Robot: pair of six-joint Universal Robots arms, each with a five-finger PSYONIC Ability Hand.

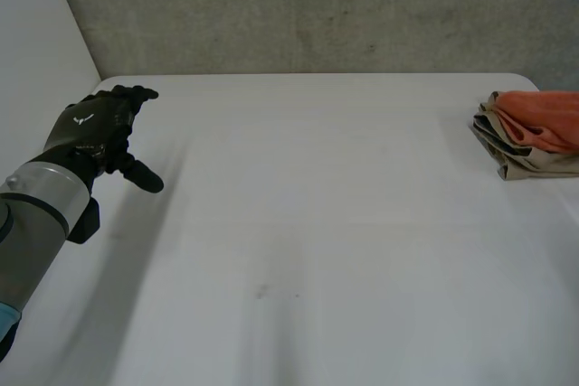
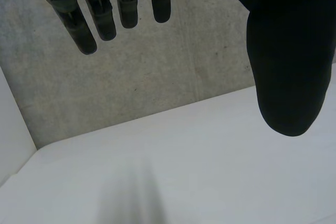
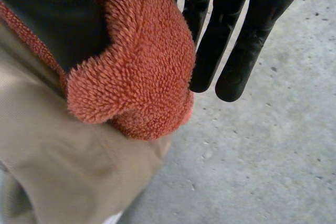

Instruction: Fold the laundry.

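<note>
Head view: at the far right of the table (image 1: pixel 298 250), a folded pile (image 1: pixel 496 144) of beige cloth (image 1: pixel 543 167), topped by an orange towel (image 1: pixel 543 119). Stacked fold edges facing left, towel lying left to right along the top. Well apart, at the left, left hand (image 1: pixel 95 128) above the table, wide and relaxed, holding nothing.

Left wrist view: fingers (image 2: pixel 102 17) straight, thumb (image 2: pixel 286 61) well apart from them, nothing between. Table below, concrete wall (image 2: pixel 136 82) beyond.

Right wrist view: right thumb and fingers on either side of a fluffy fold of the towel (image 3: pixel 131 72), with beige cloth (image 3: pixel 68 166) under that. Hold on the towel impossible to tell.
</note>
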